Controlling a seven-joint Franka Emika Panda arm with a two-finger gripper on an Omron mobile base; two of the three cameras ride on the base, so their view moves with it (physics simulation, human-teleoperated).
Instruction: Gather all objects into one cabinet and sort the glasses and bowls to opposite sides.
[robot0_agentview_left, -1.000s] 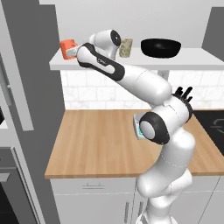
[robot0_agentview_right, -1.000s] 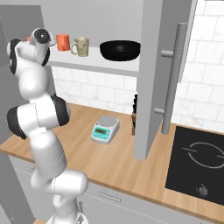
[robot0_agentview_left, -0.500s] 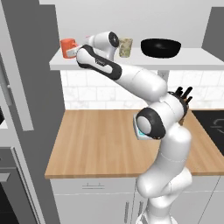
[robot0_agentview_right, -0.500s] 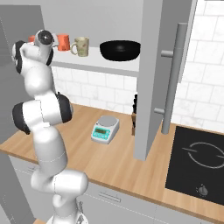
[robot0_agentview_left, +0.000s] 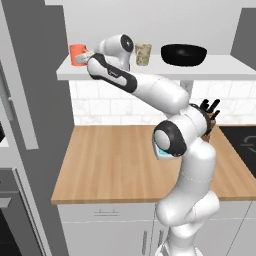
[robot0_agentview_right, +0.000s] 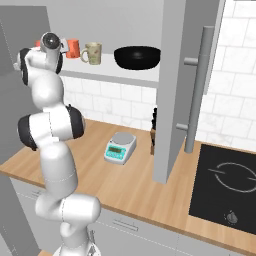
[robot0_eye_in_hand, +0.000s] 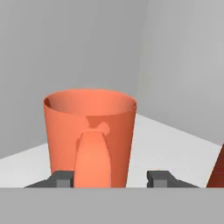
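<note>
The orange cup with a handle (robot0_eye_in_hand: 89, 131) stands upright on the cabinet's white shelf (robot0_agentview_left: 150, 70), handle turned toward the hand. My gripper (robot0_eye_in_hand: 112, 178) is open, one fingertip on each side of the handle and neither touching it. From the left base view the gripper (robot0_agentview_left: 89, 57) sits just right of that cup (robot0_agentview_left: 77, 54) at the shelf's left end. A second orange cup (robot0_agentview_right: 73, 48) stands right of the hand, then the beige speckled tumbler (robot0_agentview_right: 92, 53). The black bowl (robot0_agentview_right: 137, 56) rests further right on the same shelf.
The cabinet's light grey door (robot0_agentview_right: 182, 85) hangs open with a long bar handle at the right. Below lie the wooden counter (robot0_agentview_left: 110, 165), a white-and-teal scale (robot0_agentview_right: 120, 148) and a black hob (robot0_agentview_right: 227, 175). The cabinet's grey side wall stands close behind the left cup.
The jaws have moved in, open, around the handle of the orange cup, which still stands on the shelf. The arm has hardly moved.
</note>
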